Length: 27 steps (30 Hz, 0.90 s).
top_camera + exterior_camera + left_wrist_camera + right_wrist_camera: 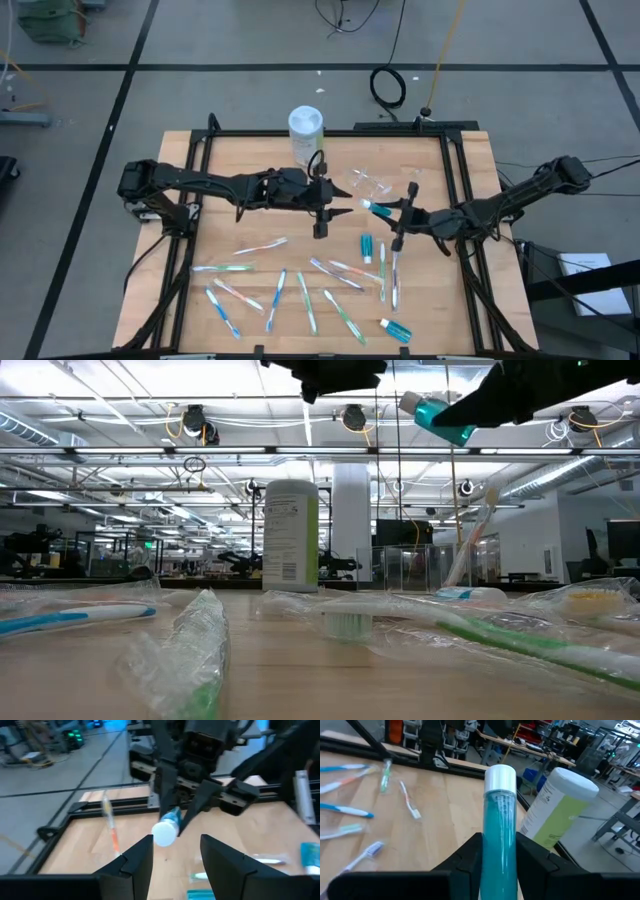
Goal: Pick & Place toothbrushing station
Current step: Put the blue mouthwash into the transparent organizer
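toothpaste tube (499, 845) is clamped by the right gripper (398, 212) fingers above the worktop (250, 270), cap presented toward the left gripper (322, 203), whose fingers are parted around nothing, seemingly for a handover; toothbrushes (275, 300) are left scattered.

— What carries it all?
— A light wooden worktop (240, 150) in a black frame.
— And on it?
— Toothbrushes (260, 246) scattered along the near edge, two teal toothpaste tubes (367, 246) among them, a clear cup (369, 182) and a white-lidded canister (305, 133) by the far edge
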{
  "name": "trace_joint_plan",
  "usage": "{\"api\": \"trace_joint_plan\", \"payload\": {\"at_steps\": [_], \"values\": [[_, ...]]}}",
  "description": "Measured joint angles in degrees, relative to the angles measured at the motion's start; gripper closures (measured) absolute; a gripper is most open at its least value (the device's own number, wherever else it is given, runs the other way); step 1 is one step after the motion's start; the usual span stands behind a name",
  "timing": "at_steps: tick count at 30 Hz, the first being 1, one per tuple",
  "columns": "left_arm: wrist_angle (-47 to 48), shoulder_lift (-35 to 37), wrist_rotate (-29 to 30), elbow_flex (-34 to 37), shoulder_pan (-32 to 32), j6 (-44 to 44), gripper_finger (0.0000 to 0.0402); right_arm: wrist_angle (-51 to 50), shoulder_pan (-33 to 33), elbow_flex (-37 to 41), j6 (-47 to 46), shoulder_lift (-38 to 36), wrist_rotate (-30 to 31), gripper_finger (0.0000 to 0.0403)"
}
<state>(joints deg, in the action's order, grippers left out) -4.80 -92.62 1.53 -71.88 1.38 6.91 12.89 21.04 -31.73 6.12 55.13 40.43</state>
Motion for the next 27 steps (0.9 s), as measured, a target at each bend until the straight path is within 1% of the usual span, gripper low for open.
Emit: {"api": "trace_joint_plan", "payload": {"at_steps": [4,8,13,16,21,25,27], "values": [[-0.07,0.0,-3.31,0.0,1.01,-0.11,0.0244,1.74,0.09,0.0,-2.9,0.01,-0.06,0.0316],[-1.23,0.0,-3.45,0.02,2.69,-0.1,0.0251,5.76,0.09,0.0,-3.87,-0.01,-0.97,0.0316],[-2.38,0.0,-3.06,0.02,4.53,-0.63,0.0254,7.98,0.09,0.0,-2.37,0.03,-7.74,0.0316],[-2.38,0.0,-3.03,0.02,5.33,-1.23,0.0254,9.38,0.09,0.0,-2.11,0.01,-7.7,0.0316],[-2.38,0.0,-3.01,0.04,6.45,0.19,0.0254,9.54,0.09,0.0,-2.04,0.01,-8.11,0.0316],[-3.87,0.0,-2.61,0.04,7.32,2.18,0.0254,9.68,0.09,0.0,-2.39,0.01,-15.05,0.0316],[-5.1,0.0,-1.99,0.04,7.55,3.05,0.0253,10.45,0.11,0.0,-2.41,0.01,-17.15,0.0316]]}}
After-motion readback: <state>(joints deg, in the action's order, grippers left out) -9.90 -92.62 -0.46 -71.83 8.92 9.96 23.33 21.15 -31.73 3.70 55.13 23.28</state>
